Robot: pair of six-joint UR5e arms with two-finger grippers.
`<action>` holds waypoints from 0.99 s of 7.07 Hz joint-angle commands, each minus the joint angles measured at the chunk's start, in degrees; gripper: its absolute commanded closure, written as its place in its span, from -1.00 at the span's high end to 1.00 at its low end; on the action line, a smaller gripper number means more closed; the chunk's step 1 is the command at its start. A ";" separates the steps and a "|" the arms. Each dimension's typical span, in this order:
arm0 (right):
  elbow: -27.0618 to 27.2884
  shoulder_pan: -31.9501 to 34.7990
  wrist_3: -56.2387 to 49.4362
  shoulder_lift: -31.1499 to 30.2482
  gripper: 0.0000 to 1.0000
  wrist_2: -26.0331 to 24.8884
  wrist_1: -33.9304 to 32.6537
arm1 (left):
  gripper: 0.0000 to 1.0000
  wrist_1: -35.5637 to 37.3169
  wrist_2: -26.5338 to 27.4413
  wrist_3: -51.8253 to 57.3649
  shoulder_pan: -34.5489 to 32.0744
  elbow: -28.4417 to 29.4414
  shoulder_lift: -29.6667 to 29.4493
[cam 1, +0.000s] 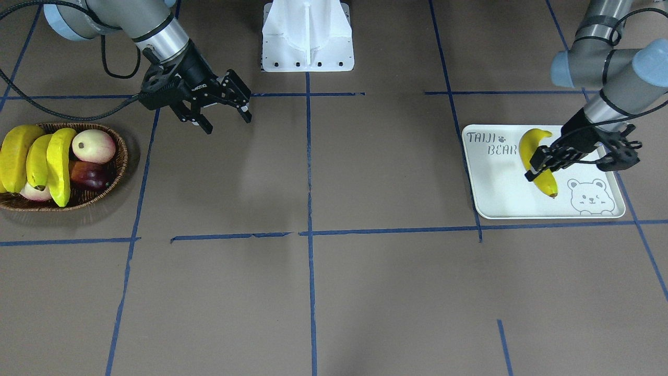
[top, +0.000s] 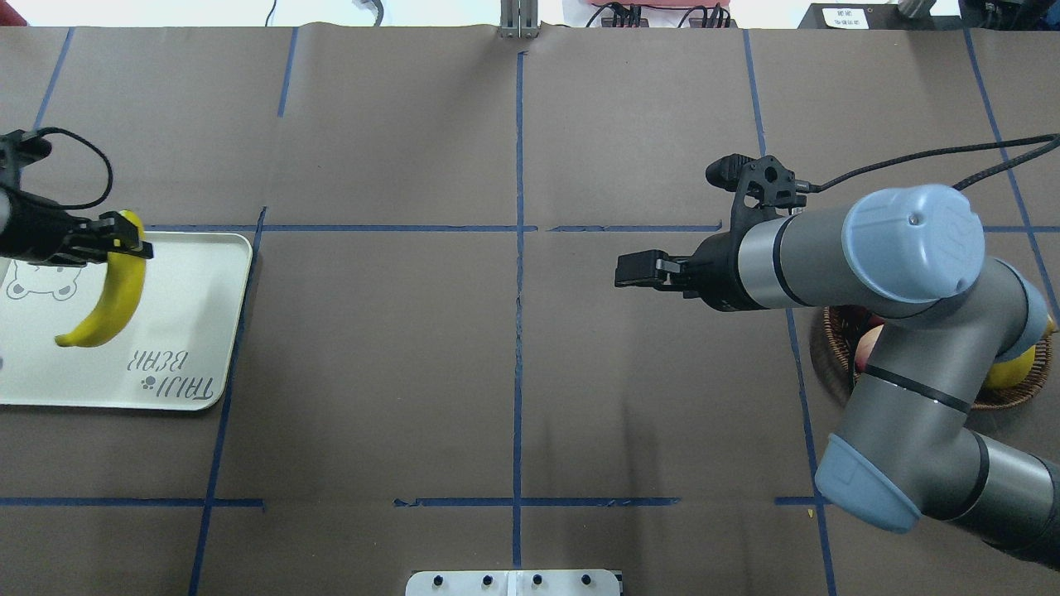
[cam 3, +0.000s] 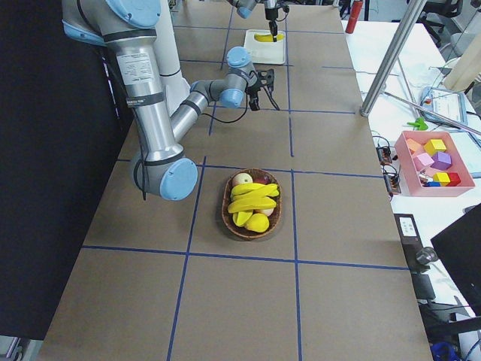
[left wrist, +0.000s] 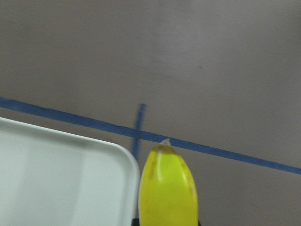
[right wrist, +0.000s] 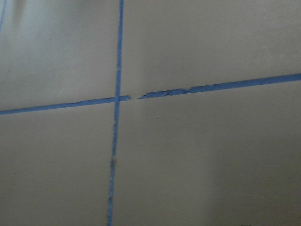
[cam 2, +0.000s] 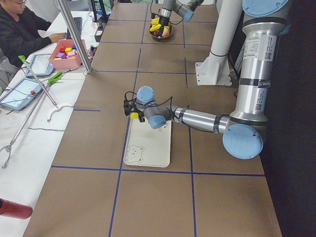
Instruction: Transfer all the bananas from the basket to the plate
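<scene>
Three yellow bananas [cam 1: 60,164] lie side by side in the brown wicker basket [cam 1: 121,156] at the table's end; the basket also shows in the exterior right view [cam 3: 252,226]. My left gripper [cam 1: 540,167] is shut on a fourth banana [cam 1: 545,183] near its upper end and holds it over the white "TAIJI BEAR" plate [cam 1: 496,198]. I cannot tell whether it touches the plate. In the overhead view the banana [top: 108,302] hangs from this gripper [top: 124,240] over the plate [top: 182,323]. My right gripper [cam 1: 227,124] is open and empty, above the table between the basket and the centre line.
A pale red-yellow apple [cam 1: 94,146] and a dark red fruit [cam 1: 88,176] lie in the basket beside the bananas. The white robot base [cam 1: 308,36] stands at mid table edge. Blue tape lines cross the brown table. A side table holds a pink box [cam 3: 436,162].
</scene>
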 commanded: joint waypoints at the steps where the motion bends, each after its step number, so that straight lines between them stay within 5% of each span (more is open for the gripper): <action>1: 1.34 5.22 -9.63 -0.84 1.00 5.18 -8.60 | -1.00 2.32 0.58 6.56 -2.38 0.54 4.02; 6: 3.97 11.55 -16.64 -6.79 1.00 9.95 -10.11 | -0.92 2.15 4.80 13.06 -2.30 5.54 4.21; 7: 3.89 13.58 -21.04 -8.82 1.00 10.40 -10.03 | 0.18 2.15 4.81 12.98 -2.30 5.55 4.12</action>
